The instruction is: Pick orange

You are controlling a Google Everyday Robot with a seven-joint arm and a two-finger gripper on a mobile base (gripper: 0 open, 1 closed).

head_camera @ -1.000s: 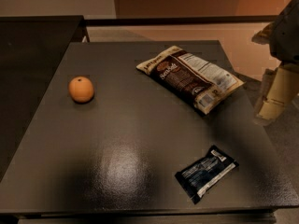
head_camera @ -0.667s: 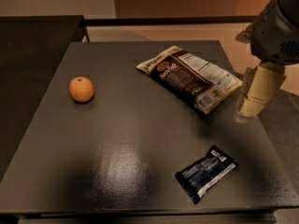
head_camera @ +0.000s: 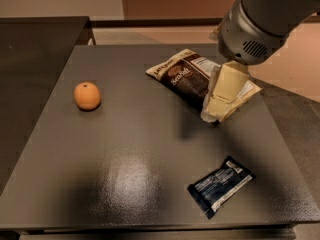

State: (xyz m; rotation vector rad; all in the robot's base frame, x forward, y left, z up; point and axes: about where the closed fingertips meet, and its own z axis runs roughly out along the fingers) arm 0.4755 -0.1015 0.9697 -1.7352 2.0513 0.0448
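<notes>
Rightward, claw (head_camera: 214, 113) above snack bag (head_camera: 182, 76), its state unclear, orange (head_camera: 87, 95) well apart.

Cream gripper (head_camera: 214, 111) over the snack bag (head_camera: 180, 76), below vented grey arm (head_camera: 255, 29).

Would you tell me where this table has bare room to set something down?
Widest free patch of the table: front left, between the orange and the dark wrapper. The strip between orange and snack bag is also bare. Crowded: back right, where the gripper hangs at the bag's near end.
</notes>
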